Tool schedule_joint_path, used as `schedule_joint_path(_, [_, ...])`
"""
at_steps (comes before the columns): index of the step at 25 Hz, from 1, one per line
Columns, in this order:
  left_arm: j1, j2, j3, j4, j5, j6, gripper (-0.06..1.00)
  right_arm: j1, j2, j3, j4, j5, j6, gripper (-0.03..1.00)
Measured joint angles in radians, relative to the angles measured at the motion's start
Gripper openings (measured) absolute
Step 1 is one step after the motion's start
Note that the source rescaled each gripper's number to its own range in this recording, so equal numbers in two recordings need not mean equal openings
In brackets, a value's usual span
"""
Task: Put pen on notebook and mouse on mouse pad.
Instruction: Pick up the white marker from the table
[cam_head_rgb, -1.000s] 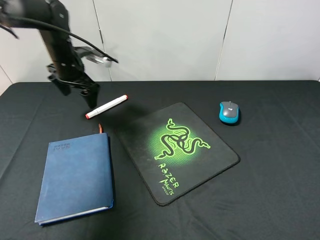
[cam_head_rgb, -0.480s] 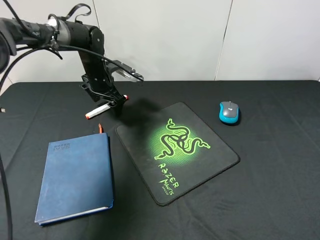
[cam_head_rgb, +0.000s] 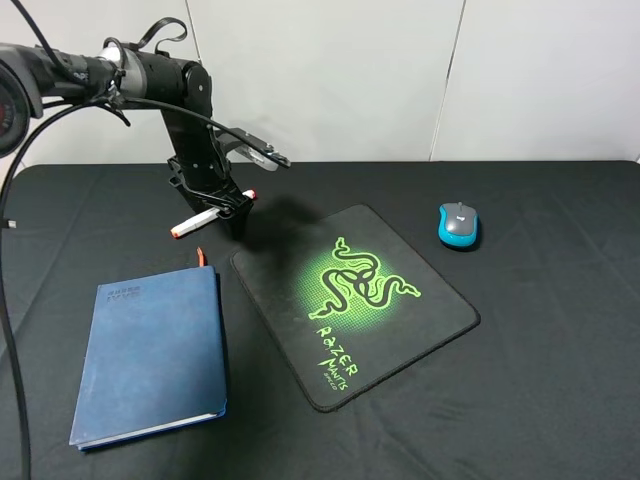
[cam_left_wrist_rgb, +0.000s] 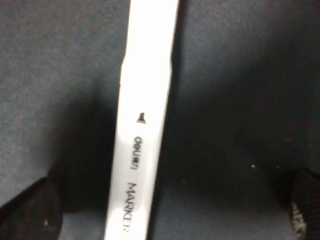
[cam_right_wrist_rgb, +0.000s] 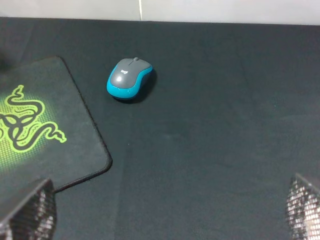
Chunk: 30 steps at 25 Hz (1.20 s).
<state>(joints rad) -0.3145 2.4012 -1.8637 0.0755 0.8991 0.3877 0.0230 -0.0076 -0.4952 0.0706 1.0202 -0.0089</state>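
The white pen (cam_head_rgb: 200, 219) lies slanted on the black table behind the notebook (cam_head_rgb: 150, 355). My left gripper (cam_head_rgb: 224, 208) is down over the pen's right half. In the left wrist view the pen (cam_left_wrist_rgb: 142, 125) runs between the two fingertips (cam_left_wrist_rgb: 30, 212), which stand wide apart; the left gripper (cam_left_wrist_rgb: 167, 215) is open around it. The grey and teal mouse (cam_head_rgb: 459, 225) sits on the table right of the black mouse pad (cam_head_rgb: 355, 300). In the right wrist view the mouse (cam_right_wrist_rgb: 129, 79) lies far ahead of my open, empty right gripper (cam_right_wrist_rgb: 165, 210), beside the pad (cam_right_wrist_rgb: 45, 135).
A black cloth covers the table (cam_head_rgb: 540, 380). A white wall panel (cam_head_rgb: 330, 70) closes off the back edge. The left arm's cable (cam_head_rgb: 20, 200) hangs along the left side. The right arm is out of the high view.
The left arm has swung from the back left over to the pen and come down over it, then settled slightly lower. Pen, mouse, notebook and pad have not moved.
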Motion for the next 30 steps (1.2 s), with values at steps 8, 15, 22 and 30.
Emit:
schedule_joint_path(8, [0.0,0.0,0.0,-0.003,-0.001,0.0,0.34,0.0,0.0,0.0,0.0,0.0,0.0,1.0])
schedule_joint_path(15, [0.0,0.0,0.0,0.001,0.004,0.001,0.0,0.0,0.0,0.0,0.0,0.0,0.0,1.0])
schedule_joint_path(22, [0.0,-0.003,0.0,0.001,0.008,-0.001,0.0,0.0,0.0,0.0,0.0,0.0,0.0,1.0])
schedule_joint_path(30, [0.0,-0.137,0.0,0.008,0.093,-0.05,0.0,0.0,0.0,0.0,0.0,0.0,0.0,1.0])
